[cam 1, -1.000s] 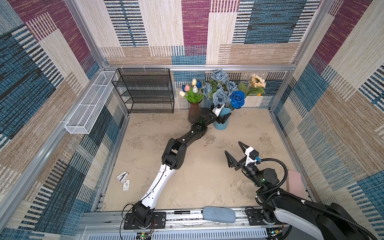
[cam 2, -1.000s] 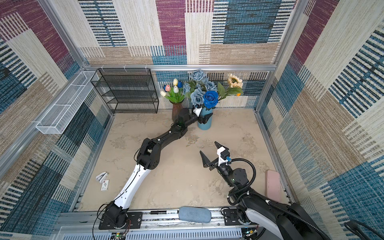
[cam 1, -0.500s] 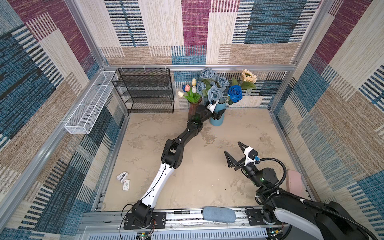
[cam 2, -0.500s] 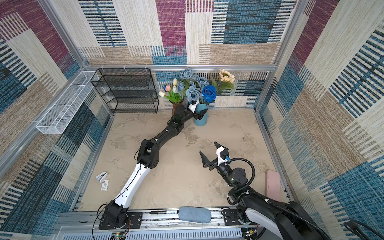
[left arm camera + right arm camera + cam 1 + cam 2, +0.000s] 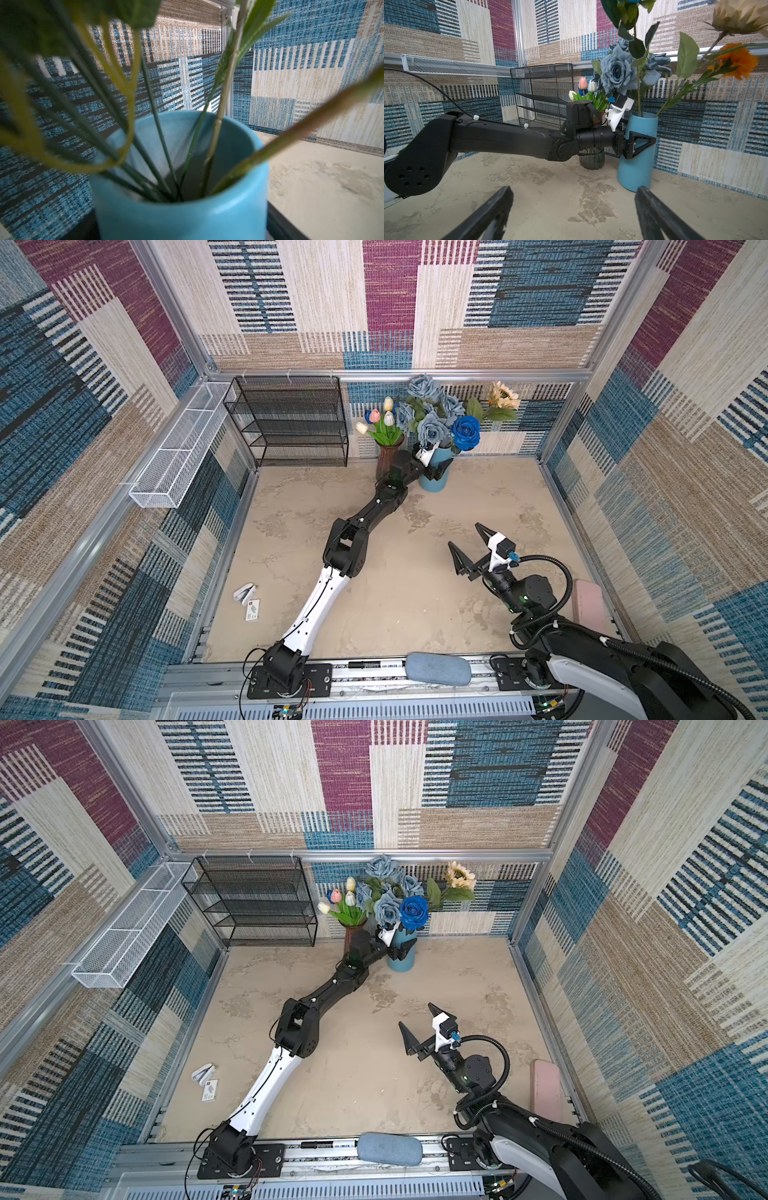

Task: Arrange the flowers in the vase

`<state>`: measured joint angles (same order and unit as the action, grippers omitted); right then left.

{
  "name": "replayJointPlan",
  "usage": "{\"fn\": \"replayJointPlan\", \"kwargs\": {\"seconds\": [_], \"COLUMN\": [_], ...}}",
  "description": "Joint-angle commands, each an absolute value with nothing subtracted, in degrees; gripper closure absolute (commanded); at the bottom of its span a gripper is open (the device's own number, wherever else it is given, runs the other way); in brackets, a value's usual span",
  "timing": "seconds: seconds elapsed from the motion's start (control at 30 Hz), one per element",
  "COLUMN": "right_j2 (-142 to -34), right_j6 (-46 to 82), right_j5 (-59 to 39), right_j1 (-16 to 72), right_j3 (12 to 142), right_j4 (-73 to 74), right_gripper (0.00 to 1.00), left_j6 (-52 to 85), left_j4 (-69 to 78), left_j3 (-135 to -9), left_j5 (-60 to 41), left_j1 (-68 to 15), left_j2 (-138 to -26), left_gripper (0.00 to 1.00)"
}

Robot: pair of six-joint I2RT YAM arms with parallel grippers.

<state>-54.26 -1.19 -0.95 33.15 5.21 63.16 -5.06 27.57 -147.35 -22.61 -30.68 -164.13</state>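
The left gripper (image 5: pixel 644 140) is at the tall light-blue round vase (image 5: pixel 635 172). Its black fingers (image 5: pixel 636 148) sit one on each side of the blue vase, about half way up. They press on it, so the left gripper is closed around the blue vase. The blue vase stands on the sandy stone-look table (image 5: pixel 415 593), near the back wall.

Long green stems (image 5: pixel 218 116) go down into the blue vase. On top of them are the bunch of dusty-blue roses (image 5: pixel 428 414), the one deep-blue rose (image 5: pixel 465 432) and the pale sunflower (image 5: pixel 503 394). The right wrist view also shows the fluffy orange flower (image 5: pixel 739 60), which leans out to one side.

Just beside the blue vase is a dark glass vase (image 5: pixel 591 160). The little tulips (image 5: pixel 380 418), white, cream, pink and blue, stand in it.

The right gripper (image 5: pixel 464 536) is well apart from the flowers, over the bare middle of the table. Its two fingers are spread wide and there is nothing between them.

A black wire shelf rack (image 5: pixel 291 423) stands at the back wall next to the vases. A long white wire basket (image 5: pixel 178 448) hangs on the side wall.
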Motion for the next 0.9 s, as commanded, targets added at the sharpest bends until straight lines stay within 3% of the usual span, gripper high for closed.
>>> {"fn": "replayJointPlan", "kwargs": {"seconds": [0.0, 0.87], "right_j2": [-54.4, -55.6], "right_j6": [-1.3, -1.2], "right_j5": [-1.2, -2.3], "right_j1": [33.2, 33.2], "right_j3": [5.8, 6.4], "right_j4": [64.4, 64.2], "right_gripper": [0.05, 0.05], "left_j6": [-4.2, 0.8], "left_j4": [31.0, 34.0], "left_j3": [-148.7, -152.9], "left_j5": [-23.4, -22.7], "left_j1": [-31.6, -32.2], "left_j2": [-164.3, -167.0], "left_gripper": [0.54, 0.53]}}
